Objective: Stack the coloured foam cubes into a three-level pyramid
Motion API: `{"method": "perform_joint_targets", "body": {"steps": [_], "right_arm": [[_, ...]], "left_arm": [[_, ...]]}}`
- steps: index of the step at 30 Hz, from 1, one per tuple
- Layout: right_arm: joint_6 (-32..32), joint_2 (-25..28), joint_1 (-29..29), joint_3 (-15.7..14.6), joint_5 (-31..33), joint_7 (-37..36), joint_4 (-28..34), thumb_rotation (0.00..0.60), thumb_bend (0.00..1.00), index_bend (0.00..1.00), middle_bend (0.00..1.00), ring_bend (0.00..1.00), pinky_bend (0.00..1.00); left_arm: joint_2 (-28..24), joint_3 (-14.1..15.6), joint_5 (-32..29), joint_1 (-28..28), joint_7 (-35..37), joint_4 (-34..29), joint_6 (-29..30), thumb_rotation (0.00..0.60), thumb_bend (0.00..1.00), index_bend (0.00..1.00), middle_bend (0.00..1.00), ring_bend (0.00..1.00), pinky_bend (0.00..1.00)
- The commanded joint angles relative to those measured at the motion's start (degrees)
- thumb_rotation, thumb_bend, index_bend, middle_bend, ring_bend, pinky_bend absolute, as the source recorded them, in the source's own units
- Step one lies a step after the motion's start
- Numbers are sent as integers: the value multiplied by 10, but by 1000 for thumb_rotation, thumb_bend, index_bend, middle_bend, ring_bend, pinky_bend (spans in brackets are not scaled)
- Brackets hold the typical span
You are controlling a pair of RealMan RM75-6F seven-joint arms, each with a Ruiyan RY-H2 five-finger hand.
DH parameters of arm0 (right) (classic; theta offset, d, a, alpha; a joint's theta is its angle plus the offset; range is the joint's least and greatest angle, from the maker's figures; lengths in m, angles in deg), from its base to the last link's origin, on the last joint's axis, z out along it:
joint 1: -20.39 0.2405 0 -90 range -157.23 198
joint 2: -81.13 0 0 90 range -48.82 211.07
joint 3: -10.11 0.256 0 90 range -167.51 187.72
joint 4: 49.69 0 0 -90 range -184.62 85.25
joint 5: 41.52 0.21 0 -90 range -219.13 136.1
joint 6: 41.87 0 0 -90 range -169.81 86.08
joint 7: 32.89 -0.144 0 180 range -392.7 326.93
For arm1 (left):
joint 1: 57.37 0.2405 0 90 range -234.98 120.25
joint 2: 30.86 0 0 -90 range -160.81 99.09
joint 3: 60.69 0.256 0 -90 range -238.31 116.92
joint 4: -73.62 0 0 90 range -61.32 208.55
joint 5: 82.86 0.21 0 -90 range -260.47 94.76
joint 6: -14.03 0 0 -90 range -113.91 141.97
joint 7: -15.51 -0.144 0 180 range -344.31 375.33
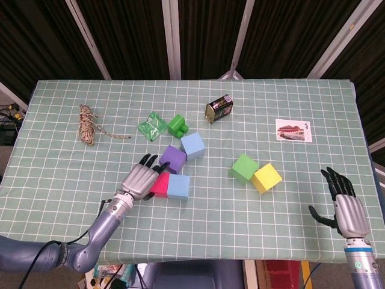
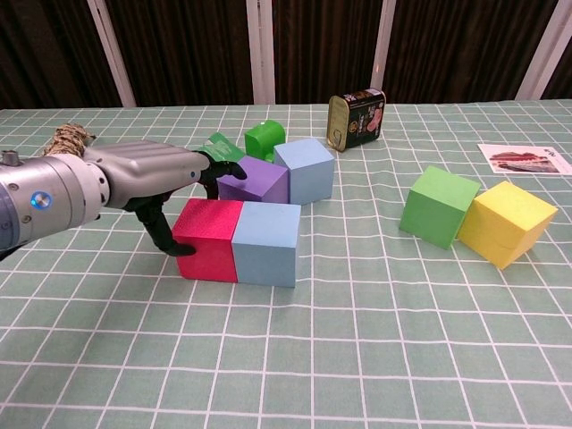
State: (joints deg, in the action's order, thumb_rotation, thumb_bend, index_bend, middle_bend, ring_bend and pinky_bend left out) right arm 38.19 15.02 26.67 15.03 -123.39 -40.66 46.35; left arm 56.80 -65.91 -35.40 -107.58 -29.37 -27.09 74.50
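Note:
A red cube (image 2: 207, 239) and a light blue cube (image 2: 267, 244) sit side by side, touching, near the table's middle. My left hand (image 1: 141, 179) presses against the red cube's left side, fingers behind it and thumb down at its front face. Just behind them stand a purple cube (image 2: 255, 180) and a second light blue cube (image 2: 305, 170). A green cube (image 1: 244, 167) and a yellow cube (image 1: 266, 177) touch each other to the right. My right hand (image 1: 344, 205) hovers open at the table's front right, holding nothing.
A green plastic piece (image 1: 177, 125) and a green wrapper (image 1: 151, 126) lie behind the cubes. A tin can (image 1: 219, 109) lies on its side further back. A rope coil (image 1: 88, 124) is at the far left, a postcard (image 1: 294, 130) at the far right.

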Motion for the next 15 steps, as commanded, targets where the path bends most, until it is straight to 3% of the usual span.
{"method": "perform_joint_targets", "body": {"steps": [1, 15], "right_arm": [[0, 0, 0, 0, 0, 0, 0, 600, 312, 0, 0, 0, 0], [-1, 1, 0, 0, 0, -1, 0, 600, 311, 0, 0, 0, 0]], "left_arm": [[2, 0, -2, -2, -3, -1, 2, 600, 416, 0, 367, 0, 0], [15, -4, -19, -13, -23, -8, 19, 600, 412, 0, 365, 0, 0]]}}
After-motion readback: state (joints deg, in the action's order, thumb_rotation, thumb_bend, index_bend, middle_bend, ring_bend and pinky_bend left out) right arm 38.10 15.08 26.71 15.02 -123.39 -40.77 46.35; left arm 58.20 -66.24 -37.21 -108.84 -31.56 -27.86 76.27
